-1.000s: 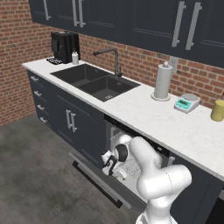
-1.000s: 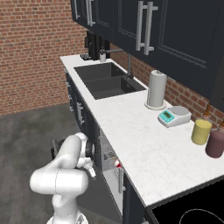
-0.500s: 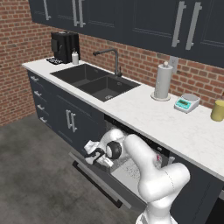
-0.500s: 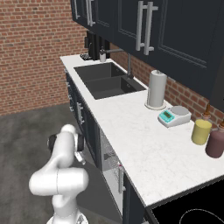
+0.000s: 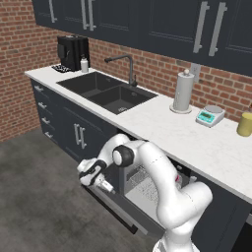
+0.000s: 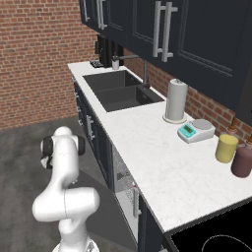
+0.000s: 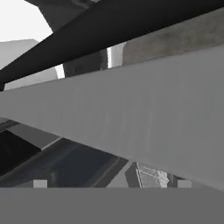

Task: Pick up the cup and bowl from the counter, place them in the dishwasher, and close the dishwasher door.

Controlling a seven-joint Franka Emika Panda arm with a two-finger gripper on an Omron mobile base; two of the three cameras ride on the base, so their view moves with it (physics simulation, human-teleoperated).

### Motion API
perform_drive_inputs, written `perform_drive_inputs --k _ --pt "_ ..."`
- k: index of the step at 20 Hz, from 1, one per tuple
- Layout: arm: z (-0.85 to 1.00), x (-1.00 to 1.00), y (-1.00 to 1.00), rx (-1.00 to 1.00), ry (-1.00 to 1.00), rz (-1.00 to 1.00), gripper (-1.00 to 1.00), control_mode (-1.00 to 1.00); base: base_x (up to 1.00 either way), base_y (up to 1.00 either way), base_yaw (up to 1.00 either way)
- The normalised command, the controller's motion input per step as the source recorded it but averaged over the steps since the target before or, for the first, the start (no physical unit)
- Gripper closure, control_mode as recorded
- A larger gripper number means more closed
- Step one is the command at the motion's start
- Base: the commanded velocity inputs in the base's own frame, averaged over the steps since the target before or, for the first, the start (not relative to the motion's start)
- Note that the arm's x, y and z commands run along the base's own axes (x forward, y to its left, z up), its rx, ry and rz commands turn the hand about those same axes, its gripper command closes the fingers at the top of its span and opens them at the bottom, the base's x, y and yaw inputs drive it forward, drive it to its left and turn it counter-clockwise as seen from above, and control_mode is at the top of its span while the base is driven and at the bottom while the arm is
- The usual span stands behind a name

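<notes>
The dishwasher door (image 5: 129, 212) hangs open, tilted low in front of the dishwasher (image 5: 147, 184), and the pale wire rack (image 7: 151, 177) shows inside. My gripper (image 5: 98, 179) is out at the door's left outer edge, just above it, open and holding nothing. In the hand view a dark bar and a wide grey slab of the door cross close in front of the hand. The cup and the bowl are hidden; only a tiny red speck (image 6: 134, 186) shows in the dishwasher opening, too small to name. The white counter (image 5: 162, 130) runs above.
On the counter stand a paper towel roll (image 5: 183, 92), a small scale (image 5: 209, 115), a yellow canister (image 6: 226, 148) and a maroon canister (image 6: 242, 161). A sink (image 5: 110, 91) and a coffee machine (image 5: 73, 51) lie to the left. Grey floor (image 5: 44, 197) spreads left of the door.
The arm has swung out of the dishwasher opening and leftward, carrying the gripper to the door's outer edge. The door itself has not visibly moved.
</notes>
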Motion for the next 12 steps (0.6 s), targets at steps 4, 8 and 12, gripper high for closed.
perform_drive_inputs --k 4,8,12 --pt "0.0 -1.0 1.0 -0.32 -0.2 -0.21 -1.0 -1.0 0.0 0.0 0.0" --pt "-0.01 -0.99 1.0 -0.24 -0.13 -0.27 -1.0 -1.0 0.0 0.0 0.0" --pt "0.18 -1.0 1.0 -0.13 -0.14 -0.23 -1.0 -1.0 0.0 0.0 0.0"
